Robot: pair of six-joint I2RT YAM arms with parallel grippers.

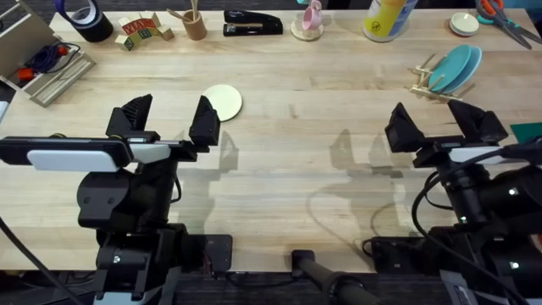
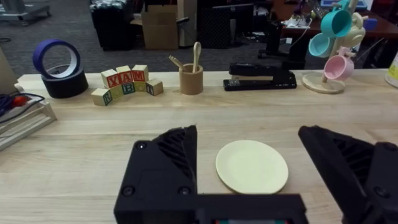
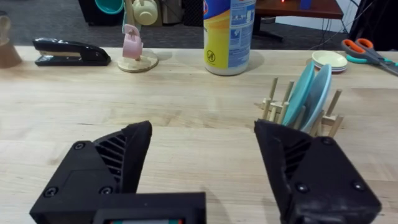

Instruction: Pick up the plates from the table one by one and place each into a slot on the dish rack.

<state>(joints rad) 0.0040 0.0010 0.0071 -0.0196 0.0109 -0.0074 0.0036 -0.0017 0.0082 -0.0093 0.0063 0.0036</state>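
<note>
The left gripper (image 1: 168, 121) is hovering with jaws spread wide above the table (image 1: 296, 169), a cream plate (image 1: 224, 101) lying flat just beyond it at about one o'clock. The right gripper (image 1: 440, 125) is likewise gaping wide and holding nothing. Past it, toward twelve o'clock, two teal plates (image 1: 454, 68) are standing upright in the dish rack (image 1: 423, 82).

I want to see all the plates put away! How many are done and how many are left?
Two teal plates already stand in the wooden rack. Nothing is in hand: the left gripper and the right gripper are both open and empty. One cream plate lies flat on the table, right in front of the left gripper. It looks like the last one to go.
</note>
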